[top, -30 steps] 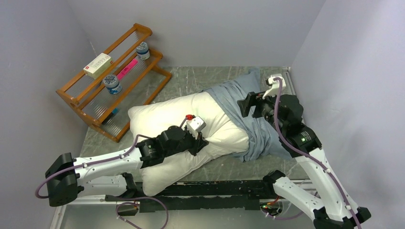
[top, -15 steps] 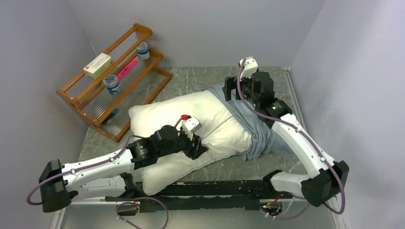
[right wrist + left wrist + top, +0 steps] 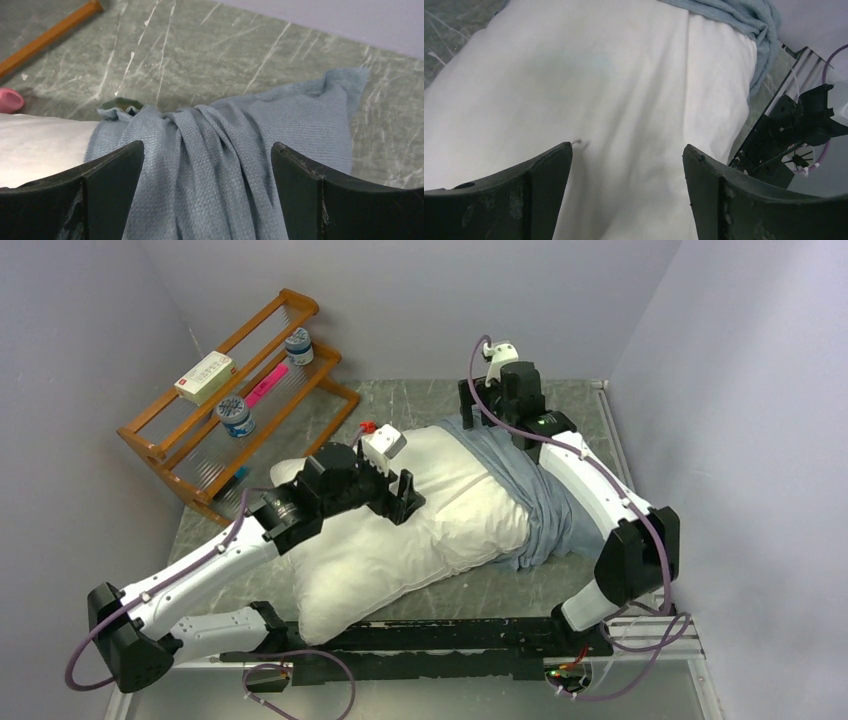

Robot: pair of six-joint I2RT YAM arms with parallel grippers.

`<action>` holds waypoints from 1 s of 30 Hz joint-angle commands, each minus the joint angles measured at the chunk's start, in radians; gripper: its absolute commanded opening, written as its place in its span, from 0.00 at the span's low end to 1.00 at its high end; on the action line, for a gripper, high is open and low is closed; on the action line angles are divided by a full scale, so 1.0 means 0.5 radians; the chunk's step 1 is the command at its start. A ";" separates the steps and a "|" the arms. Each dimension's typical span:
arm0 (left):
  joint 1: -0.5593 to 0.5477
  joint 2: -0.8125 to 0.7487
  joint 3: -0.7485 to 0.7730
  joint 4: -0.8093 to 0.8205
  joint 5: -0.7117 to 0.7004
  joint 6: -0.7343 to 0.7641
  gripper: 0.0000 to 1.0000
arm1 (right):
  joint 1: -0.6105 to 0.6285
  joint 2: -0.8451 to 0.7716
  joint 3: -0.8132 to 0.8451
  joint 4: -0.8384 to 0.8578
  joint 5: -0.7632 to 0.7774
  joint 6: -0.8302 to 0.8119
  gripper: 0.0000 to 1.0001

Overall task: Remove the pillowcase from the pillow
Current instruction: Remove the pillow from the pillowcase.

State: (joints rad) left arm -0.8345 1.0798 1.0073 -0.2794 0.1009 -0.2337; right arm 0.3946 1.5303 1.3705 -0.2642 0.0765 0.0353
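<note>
pillowcase [image 3: 225, 165] cloth fills the gap between the fingers of the right tool [image 3: 207, 147]. that tool is spread wide and pinches nothing. under it the blue-grey weave is gathered into long folds, and one loose corner lies flat on the green marbled table [image 3: 210, 45].

the left tool [image 3: 626, 150] is spread wide as well, over the upper left part of the pillow [image 3: 624, 75]. only bare white fabric shows between its dark fingers. whether the tips touch it i cannot tell.

from above, the pillow lies slantwise across the table, its near left end toward the arm bases. most of it is uncovered — the pillowcase sits only on its far right end, bunched into a ridge across the width. from there the cloth spills down the right side onto the table. the right tool hangs above the far edge of that bunch, and the left tool is well apart from it, over the bare white part.

further out, at the far left by the wall, a wooden rack [image 3: 300, 415] with two tiers stands on the table. it holds a white box [image 3: 203, 377], two small jars [image 3: 235, 416] and a pink object [image 3: 266, 385].
</note>
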 commanded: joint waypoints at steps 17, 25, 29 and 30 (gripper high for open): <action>0.467 0.781 0.807 -0.097 0.504 0.219 0.96 | 0.041 -0.318 -0.578 -0.094 -0.265 0.167 0.97; 0.513 1.232 1.275 -0.230 0.655 0.359 0.96 | 0.074 -0.620 -0.828 0.022 -0.398 0.264 0.94; 0.515 1.412 1.460 -0.344 0.799 0.409 0.96 | 0.083 -0.665 -0.859 0.000 -0.381 0.266 0.94; 0.516 1.439 1.478 -0.368 0.855 0.417 0.96 | 0.086 -0.681 -0.867 -0.003 -0.371 0.260 0.94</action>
State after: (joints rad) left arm -0.5816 1.7588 1.6714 -0.4023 0.4107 -0.0795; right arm 0.4107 1.2140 0.9764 -0.1612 -0.0303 0.1303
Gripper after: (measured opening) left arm 0.962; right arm 0.945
